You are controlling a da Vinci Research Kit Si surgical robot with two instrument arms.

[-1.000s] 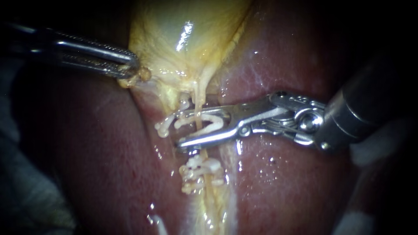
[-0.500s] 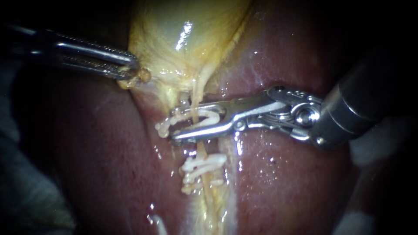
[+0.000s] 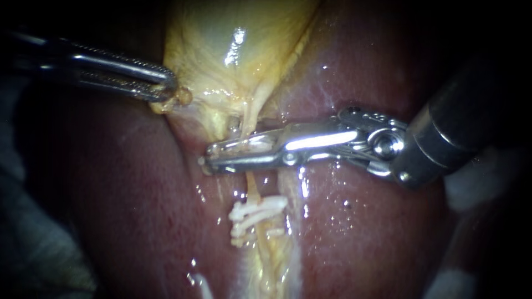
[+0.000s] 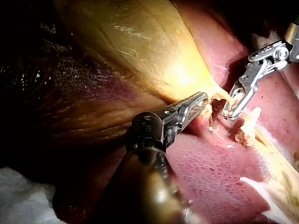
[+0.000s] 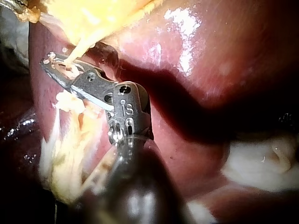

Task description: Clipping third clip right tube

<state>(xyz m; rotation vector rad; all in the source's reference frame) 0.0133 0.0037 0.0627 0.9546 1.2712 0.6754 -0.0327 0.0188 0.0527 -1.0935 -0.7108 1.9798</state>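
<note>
Left instrument (image 3: 166, 88): enters from the left. Its jaws are closed on a tag of yellow tissue at the gallbladder (image 3: 221, 33) edge and hold it up and to the left. No shift against the tissue over the last second.

Tube (image 3: 252, 113): a pale strand running down from the gallbladder neck over the liver (image 3: 360, 221). It is held taut by the left-hand grip. It passes between the jaws of the right instrument, then on to the older clips (image 3: 257, 213), which sit white and bunched just below.

Clip (image 3: 246, 145): a second ago it stood open as a white loop around the tube, between wide jaws. Half a second ago the gap had narrowed. Now the clip shows only as a thin white line pressed flat between the jaws.

Right instrument (image 3: 213, 156): enters from the right and lies across the tube. Its jaws are almost together, clamped on the clip with the tube inside. The tips reach just past the tube's far side.

Assessment: the closing squeeze looks complete or nearly so. Whether the clip has latched cannot be told while the jaws cover it. Next, the jaws should open gently and back off to the right without dragging the clip. Risk: pulling on the tube, or catching the older clips beside it.
</note>
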